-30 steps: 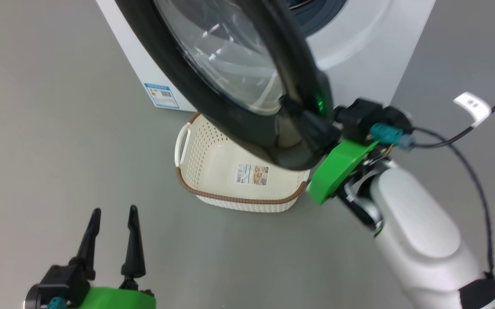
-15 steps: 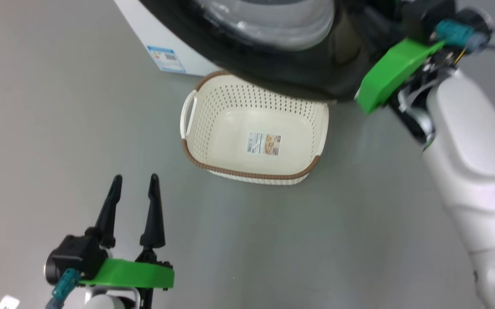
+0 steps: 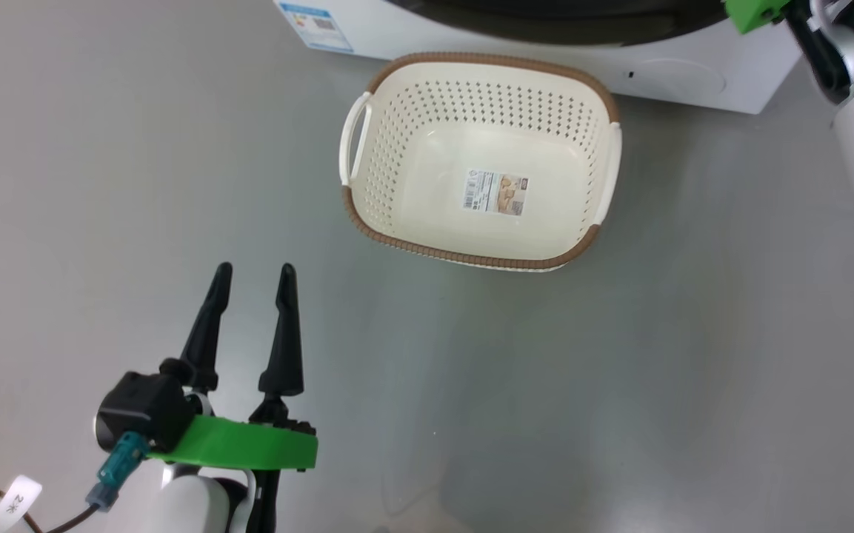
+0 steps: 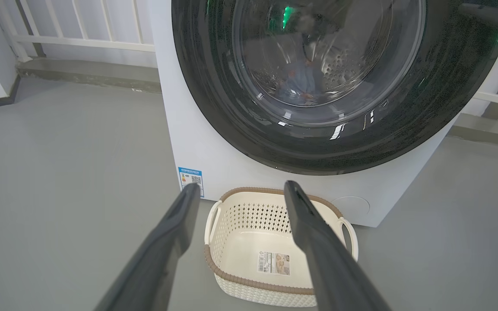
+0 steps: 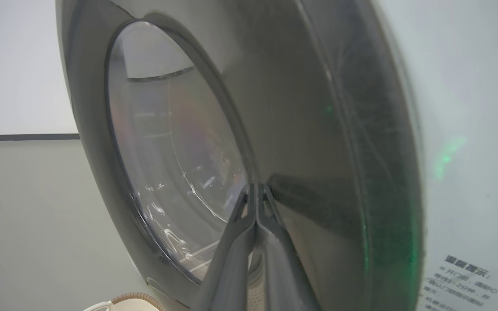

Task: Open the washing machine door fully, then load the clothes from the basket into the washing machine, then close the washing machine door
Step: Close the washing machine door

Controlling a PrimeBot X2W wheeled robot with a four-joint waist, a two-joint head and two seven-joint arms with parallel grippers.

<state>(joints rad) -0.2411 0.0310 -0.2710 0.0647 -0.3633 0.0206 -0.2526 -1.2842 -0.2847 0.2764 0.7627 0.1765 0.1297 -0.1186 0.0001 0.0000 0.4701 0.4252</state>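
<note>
Right wrist view: the right gripper (image 5: 255,190), clenched on nothing, pressed its tips against the glossy black rim of the round, glass-bowled washing machine door (image 5: 318,129). The door looked nearly home on the white front-loading washing machine (image 4: 197,129); a steady, square push until the latch caught seemed best. Pale blue clothes (image 4: 301,82) showed behind the glass. The left gripper (image 3: 255,268) hung released above the grey floor (image 3: 619,370), where the empty cream perforated basket (image 3: 389,148) stood at the machine's foot, white railings (image 4: 80,26) beyond.

Smooth grey floor (image 3: 138,185). Standing on it toward the far edge, a white washing machine (image 3: 693,74). Just in front, set directly on the floor, a cream basket (image 3: 395,159) with a label (image 3: 495,192) inside.
</note>
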